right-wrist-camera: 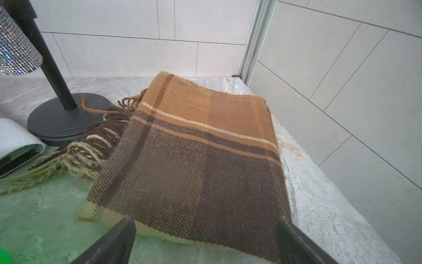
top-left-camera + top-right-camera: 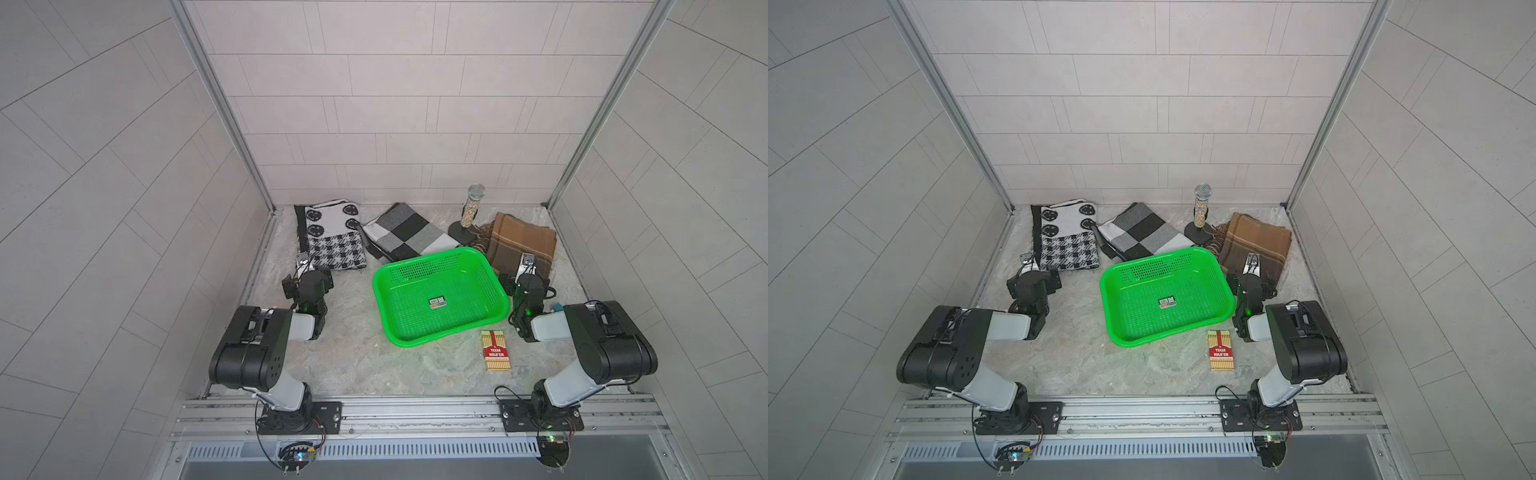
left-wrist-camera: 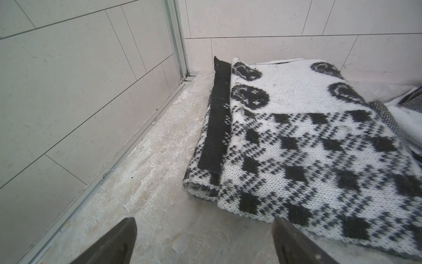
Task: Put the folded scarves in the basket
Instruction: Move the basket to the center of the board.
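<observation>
The empty green basket [image 2: 415,309] [image 2: 1142,309] sits mid-table. Three folded scarves lie behind it in both top views: a black-and-white knitted scarf [image 2: 332,232] [image 2: 1069,235] [image 3: 308,148] at the left, a grey-black checked scarf [image 2: 405,232] [image 2: 1142,230] in the middle, and a brown plaid fringed scarf [image 2: 521,239] [image 2: 1256,241] [image 1: 194,148] at the right. My left gripper [image 2: 302,259] [image 2: 1026,259] [image 3: 203,220] is open at the knitted scarf's near left corner, holding nothing. My right gripper [image 2: 528,259] [image 2: 1251,259] [image 1: 205,219] is open over the brown scarf's near edge, holding nothing.
A glittery microphone on a black stand [image 2: 471,208] [image 1: 66,118] stands at the back between the checked and brown scarves. A red card box [image 2: 495,350] lies in front of the basket's right corner. Tiled walls enclose the table on three sides.
</observation>
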### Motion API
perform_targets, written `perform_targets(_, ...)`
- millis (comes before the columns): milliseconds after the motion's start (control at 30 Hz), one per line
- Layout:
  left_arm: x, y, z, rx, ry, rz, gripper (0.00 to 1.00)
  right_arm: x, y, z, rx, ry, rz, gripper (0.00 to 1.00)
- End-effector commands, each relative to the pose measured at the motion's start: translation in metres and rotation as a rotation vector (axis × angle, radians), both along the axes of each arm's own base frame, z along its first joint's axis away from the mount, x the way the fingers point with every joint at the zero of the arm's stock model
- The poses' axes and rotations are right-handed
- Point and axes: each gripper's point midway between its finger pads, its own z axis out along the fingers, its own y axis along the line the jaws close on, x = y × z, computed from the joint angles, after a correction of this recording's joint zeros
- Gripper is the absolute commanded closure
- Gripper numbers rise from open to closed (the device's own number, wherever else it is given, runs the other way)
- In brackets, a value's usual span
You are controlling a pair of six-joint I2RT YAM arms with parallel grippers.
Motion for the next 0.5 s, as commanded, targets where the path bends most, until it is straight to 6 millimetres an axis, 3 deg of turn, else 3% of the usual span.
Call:
perform_targets(0,-0.0022,0.0030,0.0019,-0.001,-0.012,0.015,0.00,-0.0002,-0.0005,0.0044,-0.010,-0.010,-0.008,0.00)
perform_targets(467,-0.0006,0.0021,0.0013,0.001,-0.008,0.008,0.00,0.0000,-0.0010,0.0046,-0.009,-0.010,-0.010,0.00)
